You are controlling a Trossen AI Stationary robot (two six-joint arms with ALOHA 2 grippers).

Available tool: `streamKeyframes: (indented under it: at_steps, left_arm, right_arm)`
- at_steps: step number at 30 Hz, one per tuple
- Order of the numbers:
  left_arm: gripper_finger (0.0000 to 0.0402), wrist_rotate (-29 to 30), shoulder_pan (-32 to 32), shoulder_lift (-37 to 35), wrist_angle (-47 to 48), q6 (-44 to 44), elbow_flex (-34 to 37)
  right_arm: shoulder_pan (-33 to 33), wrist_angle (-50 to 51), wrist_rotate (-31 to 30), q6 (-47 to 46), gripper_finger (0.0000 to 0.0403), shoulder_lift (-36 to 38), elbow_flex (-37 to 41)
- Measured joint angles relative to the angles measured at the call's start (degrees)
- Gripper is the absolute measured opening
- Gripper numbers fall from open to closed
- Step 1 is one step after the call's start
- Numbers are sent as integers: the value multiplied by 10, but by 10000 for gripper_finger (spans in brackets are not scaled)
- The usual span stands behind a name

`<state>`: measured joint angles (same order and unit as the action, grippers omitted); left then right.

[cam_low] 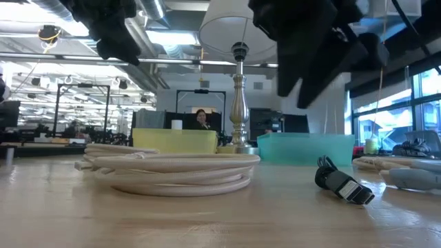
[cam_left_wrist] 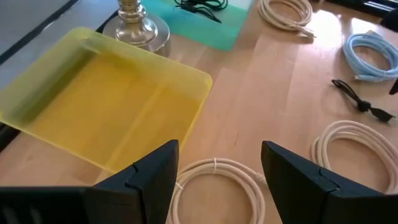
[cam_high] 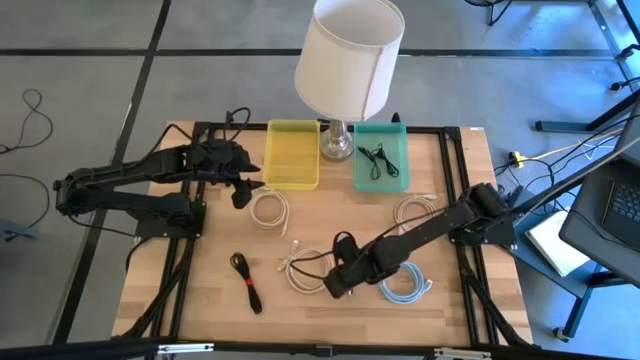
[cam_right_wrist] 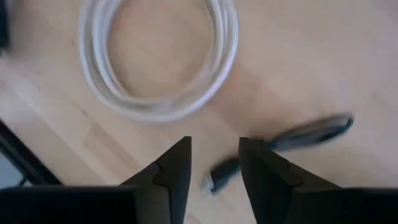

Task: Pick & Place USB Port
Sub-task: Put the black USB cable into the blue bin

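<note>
Two shallow plastic bins are sitting at upper centre of the high view: a translucent yellow bin point(cam_high: 292, 154), bare inside, and a teal bin point(cam_high: 381, 157) holding two thin black cables point(cam_high: 377, 160). Between them, one metal-stemmed lamp point(cam_high: 347, 60) is standing.

Three white coiled cables point(cam_high: 268, 209) point(cam_high: 414, 211) point(cam_high: 304, 271), one pale blue coil point(cam_high: 405, 284) and one black cable with a red tie point(cam_high: 246, 281) are lying on the wooden table point(cam_high: 205, 275).

The left gripper point(cam_high: 241, 187) is hovering left of centre, fingers spread and empty. The right gripper point(cam_high: 337, 284) is hanging low at lower centre, fingers parted over a dark USB plug point(cam_right_wrist: 221, 173), grasping nothing.
</note>
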<state>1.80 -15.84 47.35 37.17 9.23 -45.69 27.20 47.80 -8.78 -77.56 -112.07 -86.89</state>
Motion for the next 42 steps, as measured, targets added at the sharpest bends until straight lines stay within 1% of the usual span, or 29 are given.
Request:
streamKeyframes:
  at_steps: [2, 6, 8, 10, 13, 16, 19, 24, 26, 34, 36, 37, 39, 41, 42]
  left_arm:
    - [223, 0, 0, 0, 0, 0, 0]
    - [223, 0, 0, 0, 0, -11, 0]
    - [223, 0, 0, 0, 0, -15, 0]
    - [223, 0, 0, 0, 0, -15, 0]
    - [223, 0, 0, 0, 0, -15, 0]
    - [223, 0, 0, 0, 0, -15, 0]
    - [223, 0, 0, 0, 0, -21, 0]
    - [223, 0, 0, 0, 0, -26, 0]
    - [223, 0, 0, 0, 1, -33, 0]
    - [223, 0, 0, 0, 1, -41, 0]
    - [223, 0, 0, 0, 1, -41, 0]
    - [223, 0, 0, 0, 1, -41, 0]
    - [223, 0, 0, 0, 1, -41, 0]
    - [223, 0, 0, 0, 1, -41, 0]
    - [223, 0, 0, 0, 2, -41, 0]
  right_arm:
    - [1, 1, 13, 0, 157, -1, 4]
    - [-1, 12, 6, 2, 178, -4, 11]
    - [-4, 14, 9, -21, 181, -4, 10]
    - [-4, 30, 7, -90, 182, -3, 10]
    - [-3, 51, -21, -225, 177, -4, 10]
    - [3, 61, -60, -297, 171, -9, 11]
    - [4, 52, -61, -314, 165, -24, 10]
    - [4, 42, 8, -322, 161, -62, 10]
    - [6, 37, 25, -322, 161, -77, 11]
    - [8, 37, 40, -329, 160, -117, 6]
    - [8, 42, 37, -318, 149, -118, 6]
    - [8, 46, 34, -314, 135, -118, 6]
    - [8, 53, 28, -302, 93, -118, 6]
    - [11, 56, 19, -293, 40, -115, 6]
    - [14, 58, 10, -287, 36, -114, 6]
